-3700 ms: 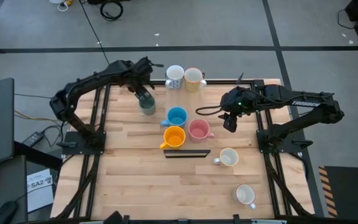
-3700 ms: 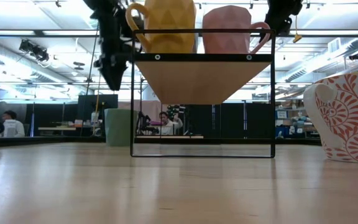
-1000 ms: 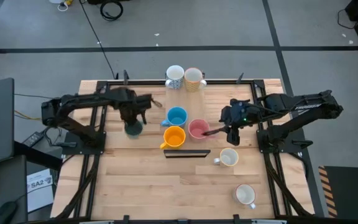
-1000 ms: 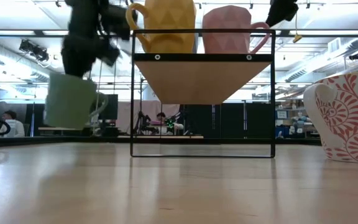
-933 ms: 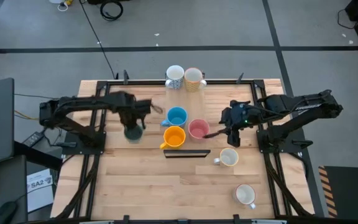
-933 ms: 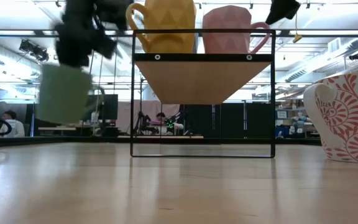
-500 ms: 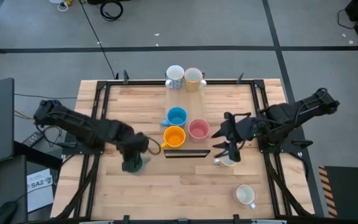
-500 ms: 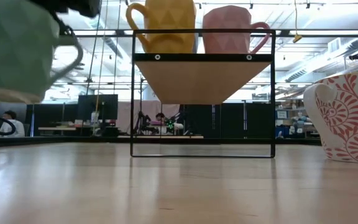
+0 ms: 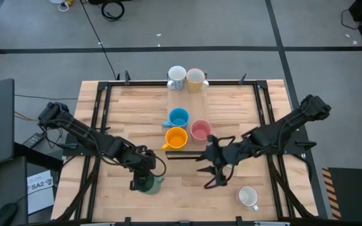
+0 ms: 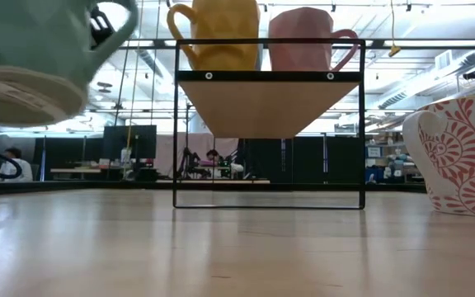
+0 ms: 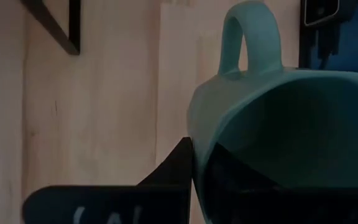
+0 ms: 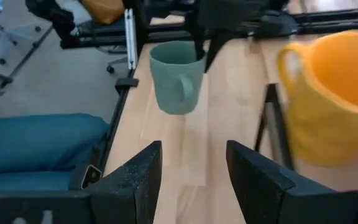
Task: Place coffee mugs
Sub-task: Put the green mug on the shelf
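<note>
Carrying the grey-green mug (image 9: 148, 182) over the near left part of the table (image 9: 118, 107), the left claw (image 9: 142, 178) grips it by the rim, 1 dark finger inside the bowl and the mug hanging just below the claw, clear of the wood in the low view. To finish this step well, the mug probably wants lowering straight down until its flat base rests fully on the boards, with the claw letting go only then, since a tilted release could tip it or knock the handle. The right claw (image 9: 213, 171) hangs open and empty over the table just in front of the black wire stand (image 9: 190, 154), with a cream mug (image 9: 249, 197) a little nearer the front edge beside it; the orange mug (image 9: 176, 138) and pink mug (image 9: 200, 130) sit on top of that stand, the blue mug (image 9: 178, 118) behind them, and 2 more mugs at the far edge. The held mug looks like smooth glazed ceramic, round with a thin lip and a looped side handle, so it may slip under a light grip. The table is pale planked wood, and the stand is thin black metal.
</note>
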`<act>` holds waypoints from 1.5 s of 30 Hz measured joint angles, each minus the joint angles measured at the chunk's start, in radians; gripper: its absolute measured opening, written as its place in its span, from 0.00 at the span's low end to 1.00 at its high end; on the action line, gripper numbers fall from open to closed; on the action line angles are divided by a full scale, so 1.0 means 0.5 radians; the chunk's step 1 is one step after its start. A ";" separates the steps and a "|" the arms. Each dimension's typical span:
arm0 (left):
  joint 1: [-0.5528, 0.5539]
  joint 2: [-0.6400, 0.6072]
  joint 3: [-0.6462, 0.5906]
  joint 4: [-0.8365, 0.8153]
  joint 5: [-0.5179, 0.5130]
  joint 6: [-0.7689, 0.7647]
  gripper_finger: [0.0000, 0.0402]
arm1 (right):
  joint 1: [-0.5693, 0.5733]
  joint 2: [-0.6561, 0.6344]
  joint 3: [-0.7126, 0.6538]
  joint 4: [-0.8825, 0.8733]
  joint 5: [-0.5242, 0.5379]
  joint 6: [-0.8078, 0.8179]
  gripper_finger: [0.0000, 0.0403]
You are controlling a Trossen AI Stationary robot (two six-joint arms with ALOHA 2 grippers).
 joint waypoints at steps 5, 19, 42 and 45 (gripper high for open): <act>0.001 0.080 -0.001 0.172 -0.005 -0.001 0.07 | 0.036 0.164 0.000 0.141 -0.016 -0.012 0.46; 0.004 0.084 -0.001 0.478 0.009 -0.072 0.07 | 0.020 0.505 -0.001 0.726 -0.115 -0.207 0.46; 0.005 0.084 -0.001 0.769 -0.154 -0.018 0.07 | -0.182 0.543 0.000 0.948 -0.588 0.129 0.46; 0.005 0.084 -0.001 0.807 -0.202 -0.016 0.07 | -0.183 0.543 0.000 0.934 -0.588 0.131 0.46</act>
